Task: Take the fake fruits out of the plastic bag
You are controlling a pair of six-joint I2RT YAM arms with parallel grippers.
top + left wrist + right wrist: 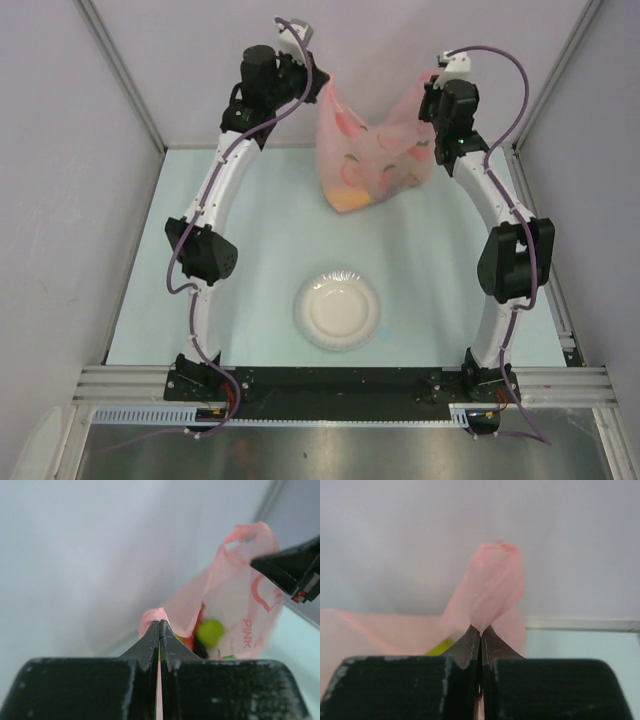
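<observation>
Grip on both handles: the left claw (159, 626) and the right claw (480, 630) are each pinching one handle of the plastic bag (375, 150) on the far side of the white bowl (338, 310).
Each claw is clenching with its jaws pressed flat together on a fold of thin pink film, so the bag is hanging between them beyond the bowl; whether its bottom is touching the surface (260, 230) cannot be told. The fake fruits (352, 200) are lying inside the bag, bunched at its lowest point. Judging from this, the mouth is needing to be opened: the handles should be drawn apart evenly and slowly, since the film is likely to slip or tear under a sudden pull. The bag should then be tilted towards the bowl so that the fruits are rolling out instead of jamming in a crease.
</observation>
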